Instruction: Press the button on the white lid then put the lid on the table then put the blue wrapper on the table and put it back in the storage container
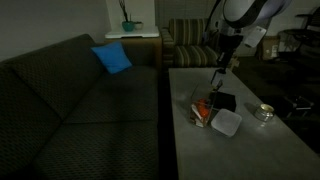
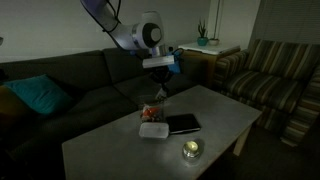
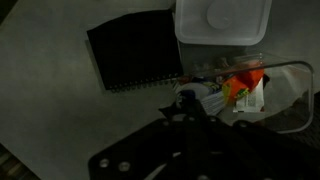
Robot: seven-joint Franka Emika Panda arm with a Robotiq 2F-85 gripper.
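Dim table (image 1: pixel 250 150), lower right: white lid (image 1: pixel 226 123) is laid beside storage container (image 1: pixel 204 108); gripper (image 3: pixel 189 101) fingers are pressed together.

Both exterior views share the table (image 1: pixel 262 150); wrist view looks down.

On table (image 1: pixel 250 150): 1 white lid (image 1: pixel 226 123), 1 storage container (image 1: pixel 203 110) (clear), 1 black flat obj (image 1: pixel 224 101), 1 round silvery dish (image 1: pixel 264 113).

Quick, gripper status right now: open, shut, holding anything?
Gripper: shut, raised above the storage container, apparently pinching the wrapper that hangs from it; the dim picture leaves the grip itself unsure.
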